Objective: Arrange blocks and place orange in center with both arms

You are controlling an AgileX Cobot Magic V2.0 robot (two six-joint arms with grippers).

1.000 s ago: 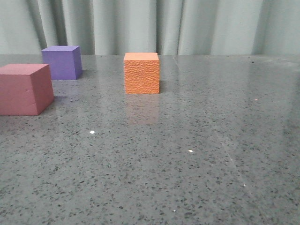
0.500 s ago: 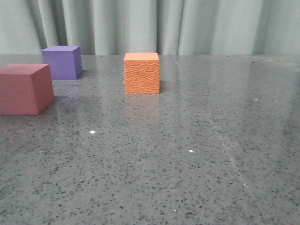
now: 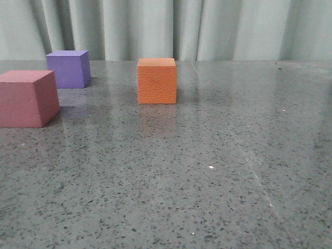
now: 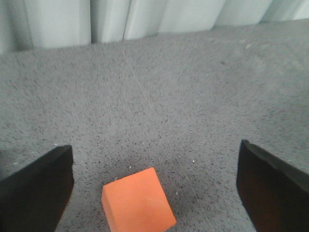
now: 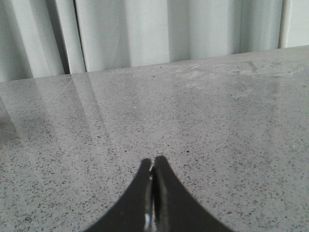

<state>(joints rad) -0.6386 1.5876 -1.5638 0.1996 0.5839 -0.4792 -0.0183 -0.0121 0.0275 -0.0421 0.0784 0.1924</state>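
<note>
My left end effector (image 4: 154, 193): fingers (image 4: 36, 193) spread wide, orange foam cube (image 4: 137, 205) between, untouched, on speckled grey desk (image 4: 183, 96).

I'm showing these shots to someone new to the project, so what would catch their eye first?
Probably the bright orange cube, standing alone near the middle of the grey speckled table; in the left wrist view it lies between the wide-open left gripper fingers, untouched. Next come the pink-red cube at the near left edge and the purple cube behind it. The right gripper is shut over bare tabletop.
</note>
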